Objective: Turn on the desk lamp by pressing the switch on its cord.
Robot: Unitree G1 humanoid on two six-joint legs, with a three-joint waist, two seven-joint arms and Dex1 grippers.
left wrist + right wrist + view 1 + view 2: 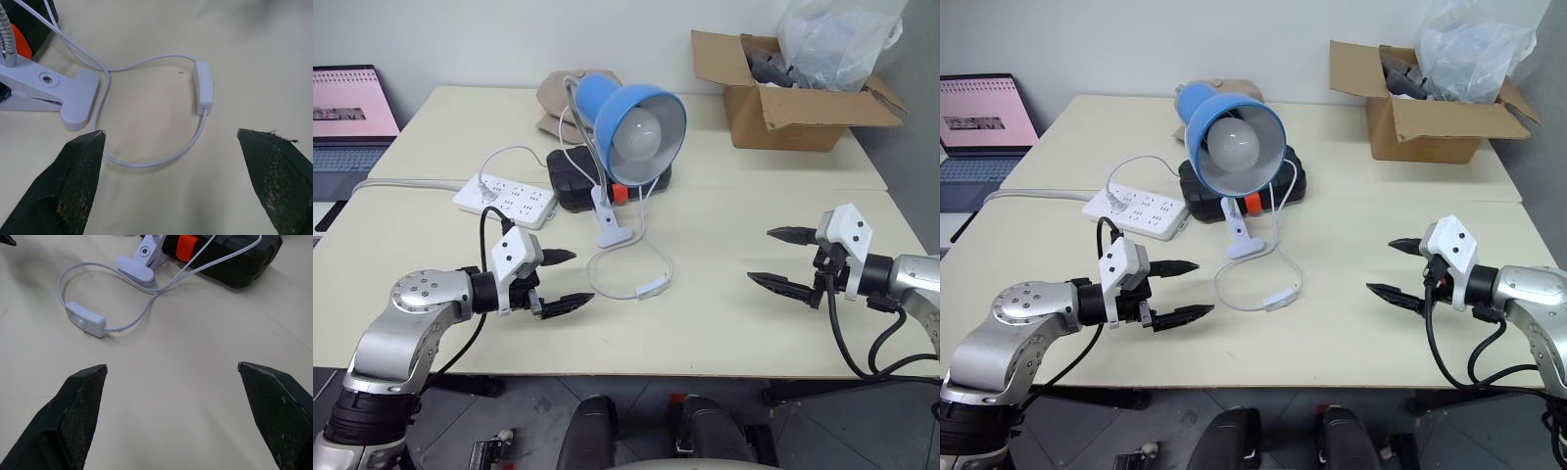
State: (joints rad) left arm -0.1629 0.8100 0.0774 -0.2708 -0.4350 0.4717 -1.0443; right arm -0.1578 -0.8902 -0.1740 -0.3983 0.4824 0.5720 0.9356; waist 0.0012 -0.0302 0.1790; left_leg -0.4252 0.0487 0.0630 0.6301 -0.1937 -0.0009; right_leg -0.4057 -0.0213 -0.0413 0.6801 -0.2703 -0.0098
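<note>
The pale surface (724, 323) carried everything, with a cardboard box (783, 98) holding a plastic bag at about 1 o'clock and a laptop (347, 117) off its edge at 10 o'clock. A white power strip (504, 201) lay at 10 o'clock from the surface's middle, just beside a black case (573, 181).

The desk lamp (641, 122) stood near the centre toward 12 o'clock, its blue shade facing the camera and its white clip base (612, 232) resting on the surface. The bulb (641, 137) looked unlit, so the task appeared undone.

The left gripper (558, 279) hovered at 8 o'clock with its fingers spread wide and empty, and the right gripper (783, 259) hovered at 4 o'clock, likewise wide apart and holding nothing. Neither touched anything.

The cord (607, 289) looped from the clip base toward 6 o'clock. The switch (652, 288) lay flat on the surface at the loop's 3 o'clock side, between the two grippers and nearer the left one, well apart from the right.

By my reading, all the work remained: one gripper had yet to reach the switch and press its rocker.
</note>
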